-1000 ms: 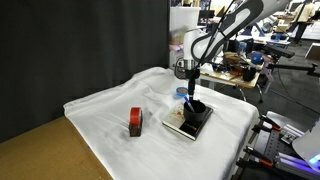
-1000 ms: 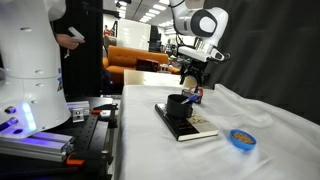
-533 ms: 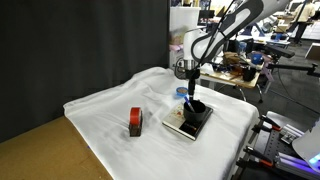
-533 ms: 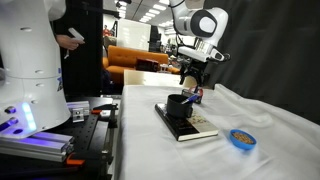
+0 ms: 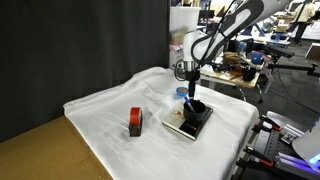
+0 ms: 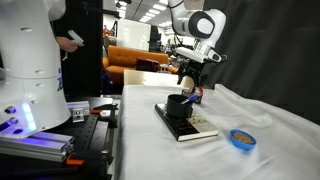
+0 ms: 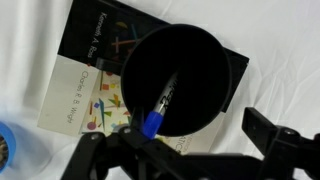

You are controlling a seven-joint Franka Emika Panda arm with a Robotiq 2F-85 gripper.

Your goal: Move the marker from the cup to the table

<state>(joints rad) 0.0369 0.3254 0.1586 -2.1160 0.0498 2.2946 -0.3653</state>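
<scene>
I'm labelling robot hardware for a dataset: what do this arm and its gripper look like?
The arm has rounded white shells with black joint sections and a round dark cap on one joint. The gripper is black and blocky; its fingers look dark and angular in the wrist view. No markings are readable on the arm or gripper.

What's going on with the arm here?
A Franka arm holds its end effector just above a small black round cup, which stands on a paperback book on the white-clothed table. A thin dark blue marker leans inside the cup with its blue end up. In the wrist view the jaws look open on either side of it. The marker is not yet lifted.
</scene>
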